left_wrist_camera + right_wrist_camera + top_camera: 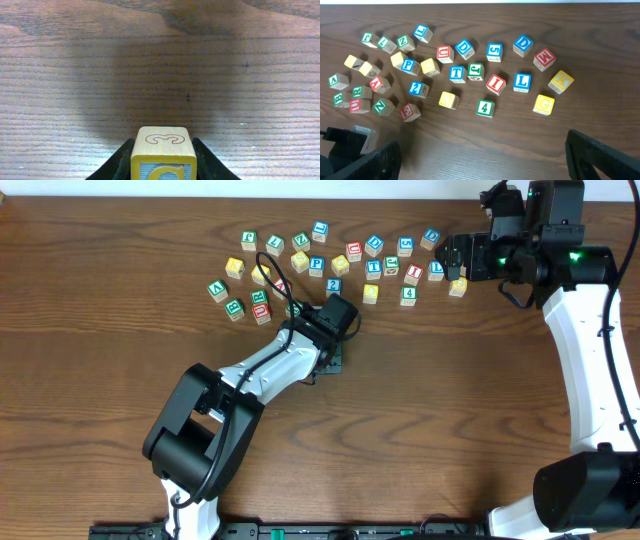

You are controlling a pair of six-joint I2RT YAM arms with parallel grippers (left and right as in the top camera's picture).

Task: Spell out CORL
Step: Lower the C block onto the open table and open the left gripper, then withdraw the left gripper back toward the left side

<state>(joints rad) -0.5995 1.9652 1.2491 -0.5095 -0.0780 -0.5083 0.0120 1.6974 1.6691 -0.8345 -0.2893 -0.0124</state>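
Table (160, 65): dark brown, streaked wood grain | C block (163, 150), bottom centre: pale wood top with red-outlined glyph, yellow edges, yellow C on grey-blue face | L block (522, 82): white on blue | I block (495, 84): red | 4 block (485, 108): green | G block (543, 104): yellow | right arm (575, 350): white, black joints

Dark brown wood-grain table (100, 300), level. Wooden letter blocks (316, 265) lie scattered in a loose cluster at the far middle, mostly apart, several touching at the left end. Legible in the right wrist view are a blue L block (522, 82) just right of a red I block (495, 83). A green 4 block (485, 108) and a yellow G block (543, 104) sit on the cluster's near edge.
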